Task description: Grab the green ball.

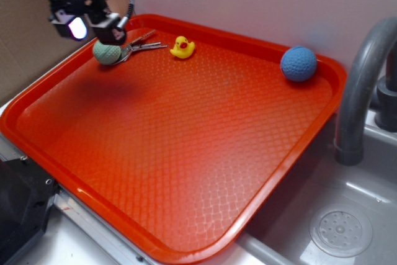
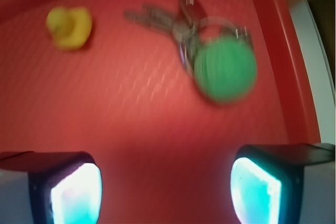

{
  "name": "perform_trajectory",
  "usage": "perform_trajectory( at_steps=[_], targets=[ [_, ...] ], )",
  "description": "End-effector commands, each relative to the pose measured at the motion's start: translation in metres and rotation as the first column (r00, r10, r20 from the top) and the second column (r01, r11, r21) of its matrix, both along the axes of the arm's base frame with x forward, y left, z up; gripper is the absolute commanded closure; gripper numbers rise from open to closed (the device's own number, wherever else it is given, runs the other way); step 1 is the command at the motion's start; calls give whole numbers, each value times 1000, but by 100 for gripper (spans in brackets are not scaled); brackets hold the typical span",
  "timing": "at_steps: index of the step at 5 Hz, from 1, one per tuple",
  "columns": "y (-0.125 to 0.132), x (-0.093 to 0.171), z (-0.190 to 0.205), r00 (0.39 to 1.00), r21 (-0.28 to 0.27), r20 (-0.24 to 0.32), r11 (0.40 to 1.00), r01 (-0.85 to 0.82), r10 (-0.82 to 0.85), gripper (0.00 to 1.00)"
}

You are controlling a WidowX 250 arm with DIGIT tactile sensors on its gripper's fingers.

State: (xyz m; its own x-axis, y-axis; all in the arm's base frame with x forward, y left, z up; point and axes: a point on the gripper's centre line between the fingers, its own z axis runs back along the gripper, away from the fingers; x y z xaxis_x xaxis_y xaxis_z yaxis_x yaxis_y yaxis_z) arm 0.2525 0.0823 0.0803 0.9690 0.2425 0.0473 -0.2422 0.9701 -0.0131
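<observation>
The green ball [image 1: 107, 52] [image 2: 225, 70] is a small pale green dimpled ball lying on the red tray [image 1: 186, 153] near its far left corner, touching a bunch of keys [image 1: 139, 44] [image 2: 170, 22]. My gripper [image 1: 92, 24] [image 2: 165, 190] hangs open just above and to the left of the ball, with nothing between its glowing pads [image 2: 79, 195]. In the wrist view the ball sits ahead of the right finger, outside the jaws.
A yellow rubber duck [image 1: 182, 47] [image 2: 69, 25] sits right of the keys. A blue dimpled ball [image 1: 298, 64] rests near the tray's far right corner. A grey faucet [image 1: 363, 85] and a sink [image 1: 335, 228] lie to the right. The tray's raised rim [image 2: 283, 66] runs close beside the green ball.
</observation>
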Motion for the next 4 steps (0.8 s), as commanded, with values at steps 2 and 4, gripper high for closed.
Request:
perform_trajectory(
  at_steps=[2, 4],
  targets=[
    [17, 47, -2, 996, 115, 83, 993, 25, -35, 0],
    [41, 60, -8, 994, 243, 106, 970, -27, 1, 0]
  ],
)
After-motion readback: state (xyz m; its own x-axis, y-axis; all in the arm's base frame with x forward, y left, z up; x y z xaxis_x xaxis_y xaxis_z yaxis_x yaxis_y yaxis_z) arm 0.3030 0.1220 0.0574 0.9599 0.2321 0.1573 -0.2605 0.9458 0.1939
